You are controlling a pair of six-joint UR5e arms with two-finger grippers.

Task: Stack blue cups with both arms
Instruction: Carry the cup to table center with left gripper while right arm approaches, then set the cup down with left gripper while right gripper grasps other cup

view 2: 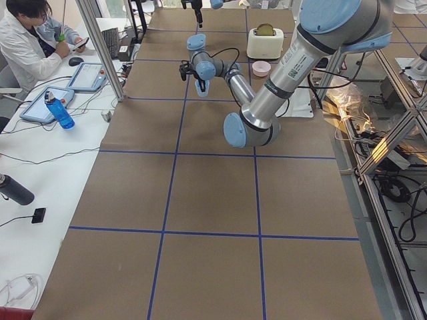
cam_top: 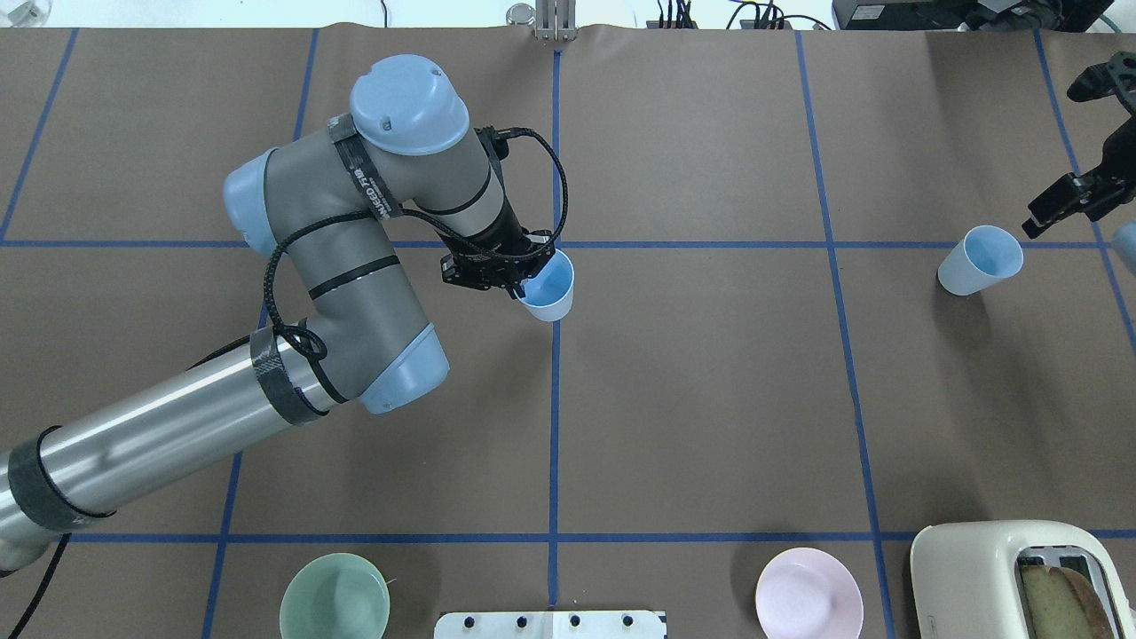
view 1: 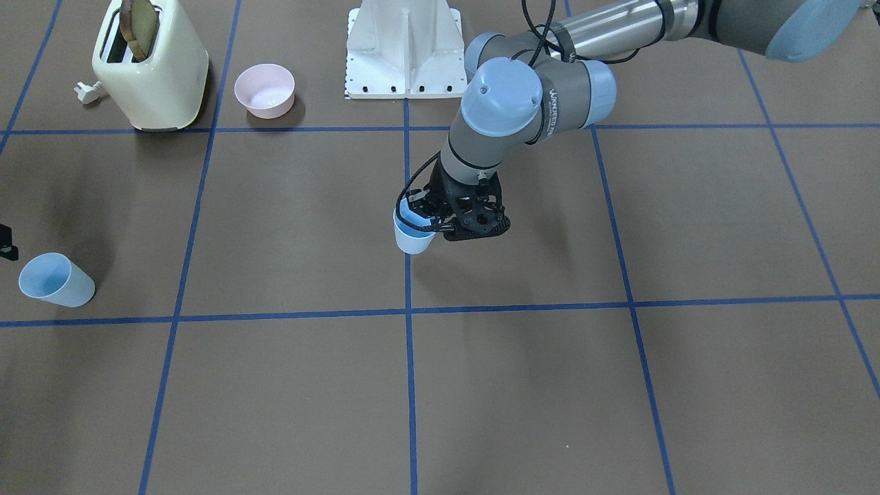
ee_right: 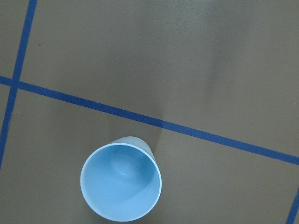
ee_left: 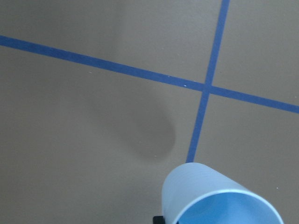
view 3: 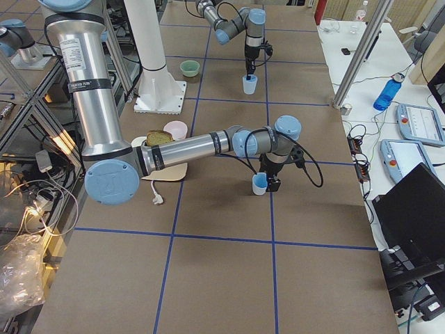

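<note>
My left gripper [cam_top: 530,280] is shut on the rim of one blue cup [cam_top: 550,286] near the table's middle. The cup hangs tilted above the table, with its shadow below in the left wrist view [ee_left: 219,198]. It also shows in the front view [view 1: 412,237]. The other blue cup [cam_top: 981,259] stands upright on the table at the right end, also seen in the front view [view 1: 55,278] and right wrist view [ee_right: 120,182]. My right gripper [cam_top: 1052,158] is open, raised just beyond that cup and partly cut by the view's edge.
A cream toaster [view 1: 148,65] with bread stands at the robot's near right. A pink bowl [view 1: 265,89] sits beside it. A mint-green bowl [cam_top: 335,596] sits near the white base mount [view 1: 405,51]. An operator [view 2: 33,40] sits off the table.
</note>
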